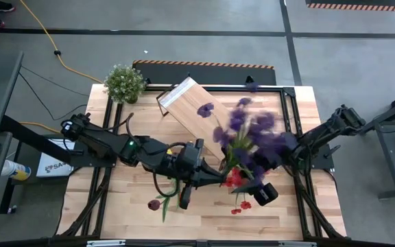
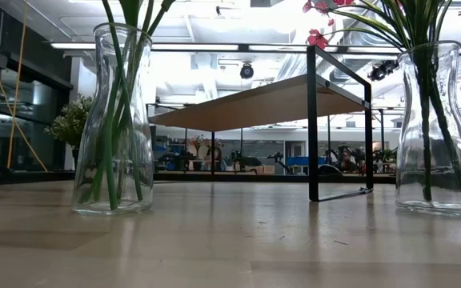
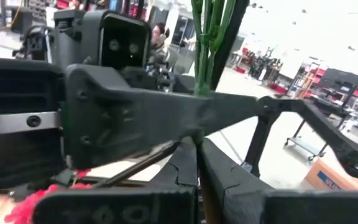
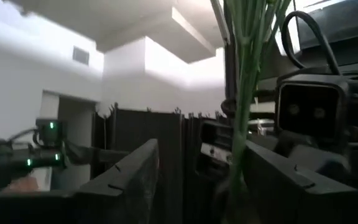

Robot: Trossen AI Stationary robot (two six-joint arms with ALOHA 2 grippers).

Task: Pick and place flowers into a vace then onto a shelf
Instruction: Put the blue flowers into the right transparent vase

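Flowers standing upright in two glass vases on the wooden desk.
Left tool (image 1: 214, 175) pinches green stems (image 3: 207, 43); right tool (image 1: 266, 180) spread around purple spray (image 1: 252, 134); shelf (image 1: 190, 110) lies behind.

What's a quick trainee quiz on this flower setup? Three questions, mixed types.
1. Short answer: what colour is the big flower bunch in the high view?
2. The maroon tulip is: A) in a vase, B) lying on the table, C) on the shelf.
3. True or false: in the low view, the left glass vase and the right glass vase both hold green stems.

Key: 1 purple; 2 A; 3 true.
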